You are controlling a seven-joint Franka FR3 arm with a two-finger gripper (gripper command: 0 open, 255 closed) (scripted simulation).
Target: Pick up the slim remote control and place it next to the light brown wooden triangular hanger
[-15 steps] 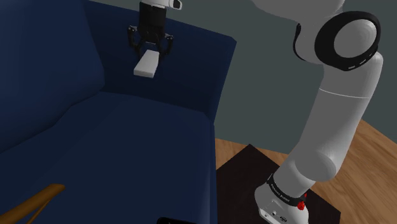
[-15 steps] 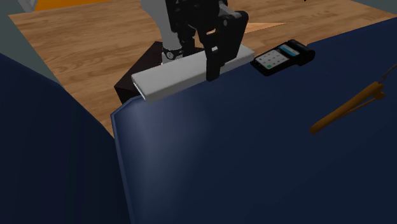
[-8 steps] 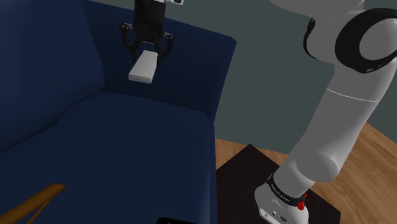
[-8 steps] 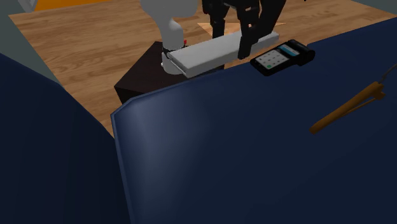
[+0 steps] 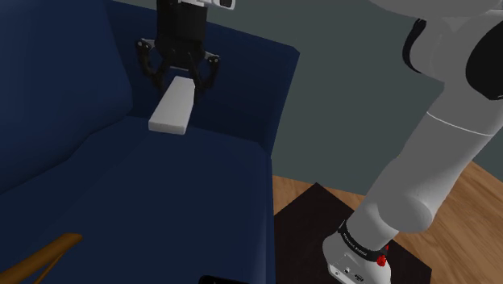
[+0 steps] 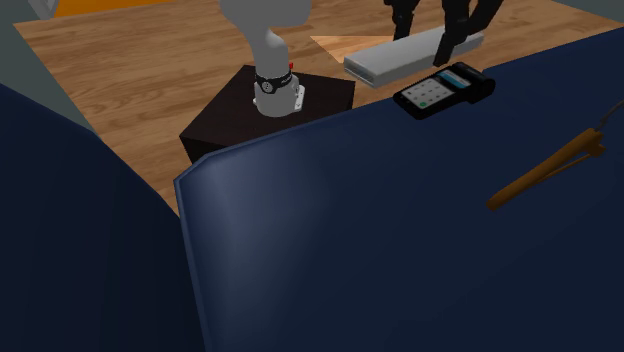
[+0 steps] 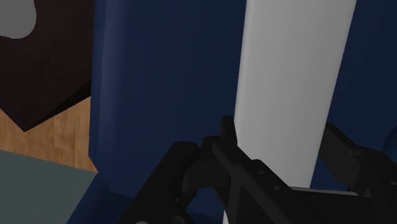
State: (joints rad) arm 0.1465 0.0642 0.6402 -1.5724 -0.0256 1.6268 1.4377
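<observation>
My black gripper (image 5: 179,81) is shut on one end of a slim white remote control (image 5: 172,107), which hangs in the air over the dark blue sofa (image 5: 161,185), in front of its arm. In the second exterior view the gripper (image 6: 427,38) holds the remote (image 6: 400,57) level above the sofa's far edge. In the wrist view the fingers (image 7: 222,153) clasp the remote (image 7: 292,76) from both sides. The light brown wooden hanger (image 5: 40,256) lies on the seat at the shoulder view's lower left, far from the gripper, and the hanger (image 6: 545,170) also appears at the second exterior view's right.
A black handheld device with a keypad (image 6: 443,90) lies on the seat near its edge, not below the held remote. The dark stand (image 5: 338,234) sits on the wooden floor (image 6: 140,70) beside the sofa. The sofa's backrest (image 5: 56,89) rises at the shoulder view's left.
The gripper has carried the remote off the sofa's arm toward the shoulder view's left and lower; in the second exterior view it has moved right and farther away. The grip stays shut.
</observation>
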